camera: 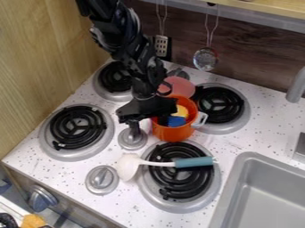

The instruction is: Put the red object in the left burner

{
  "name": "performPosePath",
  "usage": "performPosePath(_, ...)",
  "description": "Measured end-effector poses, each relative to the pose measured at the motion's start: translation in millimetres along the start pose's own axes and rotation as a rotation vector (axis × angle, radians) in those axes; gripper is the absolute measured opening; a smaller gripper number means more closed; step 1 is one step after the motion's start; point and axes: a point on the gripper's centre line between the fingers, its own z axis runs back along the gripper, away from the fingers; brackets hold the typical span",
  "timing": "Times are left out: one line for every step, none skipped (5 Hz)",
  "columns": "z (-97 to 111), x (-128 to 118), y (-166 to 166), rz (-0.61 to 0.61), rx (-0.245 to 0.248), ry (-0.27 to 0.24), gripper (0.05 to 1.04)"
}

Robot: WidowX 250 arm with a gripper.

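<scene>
At nine o'clock on the pot (177,133), the gripper (149,128) hangs spread; straddle the wall squarely before squeezing.

A strip of speckled white counter (116,153) is running between the round black-coil burner (76,127) at the view's left and the round silver knobs (102,180). Upright pale wooden panelling (35,67) is bounding that side. A white-headed, teal-handled utensil (193,162) is blocking the near burner (179,180); a round orange pot (173,133) is obstructing beyond.
</scene>
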Motion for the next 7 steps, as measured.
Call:
performPosePath(8, -2, 2, -0.001, 0.010, 0.001, 1.002)
performPosePath(23, 1, 5, -0.013, 0.036, 0.014, 1.000)
performPosePath(36, 4, 4, -0.042, 0.043, 0.022, 1.000)
performPosePath(45, 11, 6, -0.043, 0.067, 0.006, 1.000)
performPosePath(46, 15, 13, -0.087, 0.073, 0.019, 1.000)
performPosePath(54, 24, 23, -0.200, 0.044, 0.022, 1.000)
performPosePath(58, 32, 33, -0.301, 0.007, -0.006, 1.000)
